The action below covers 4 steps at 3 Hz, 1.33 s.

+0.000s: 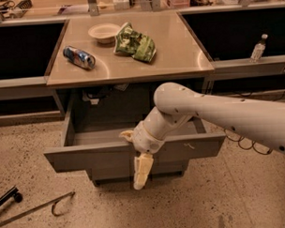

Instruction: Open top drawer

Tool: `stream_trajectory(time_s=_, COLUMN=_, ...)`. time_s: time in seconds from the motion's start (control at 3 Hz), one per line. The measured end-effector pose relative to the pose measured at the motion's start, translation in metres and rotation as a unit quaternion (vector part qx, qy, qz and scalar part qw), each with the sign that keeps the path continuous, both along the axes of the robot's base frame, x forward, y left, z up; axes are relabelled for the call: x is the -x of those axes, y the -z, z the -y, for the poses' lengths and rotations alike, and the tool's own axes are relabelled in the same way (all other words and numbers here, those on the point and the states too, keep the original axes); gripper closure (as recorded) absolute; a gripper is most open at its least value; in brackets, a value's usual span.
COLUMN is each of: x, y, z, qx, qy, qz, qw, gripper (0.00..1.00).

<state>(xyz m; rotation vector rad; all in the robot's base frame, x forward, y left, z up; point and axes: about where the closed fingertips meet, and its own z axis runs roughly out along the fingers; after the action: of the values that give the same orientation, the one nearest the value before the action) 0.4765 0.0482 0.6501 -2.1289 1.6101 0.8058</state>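
The top drawer [92, 157] is a wide grey metal drawer pulled well out from under the tan table [178, 56]. Its broad grey tray shows inside, and its front panel has small whitish scratches at the right. My white arm reaches in from the right and crosses the drawer. My gripper [134, 156] is at the middle of the front panel's top edge. One cream finger [141, 170] hangs down over the outside of the panel; the other finger [127, 134] lies just inside the drawer.
On the table lie a blue can [78, 57], a white bowl [104, 31] and a green chip bag [135, 43]. A water bottle [258, 48] stands on the right shelf. A metal rod with a hook [38, 208] lies on the floor at left.
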Motion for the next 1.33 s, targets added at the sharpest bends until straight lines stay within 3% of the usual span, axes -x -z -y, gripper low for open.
stream_trajectory(time_s=0.33, x=0.009, y=-0.002, z=-0.002, qx=-0.002, qy=-0.003, qz=-0.010, qw=0.9999, gripper=0.00)
stream_trajectory(time_s=0.67, x=0.043, y=-0.020, z=0.012, qx=-0.005, qy=0.001, qz=-0.031, qw=0.9995, gripper=0.00)
stream_trajectory(time_s=1.0, x=0.043, y=-0.020, z=0.011, qx=-0.006, qy=0.000, qz=-0.032, qw=0.9995, gripper=0.00)
stream_trajectory(time_s=1.33, x=0.061, y=-0.022, z=0.016, qx=0.005, qy=-0.005, qz=-0.051, qw=0.9987, gripper=0.00)
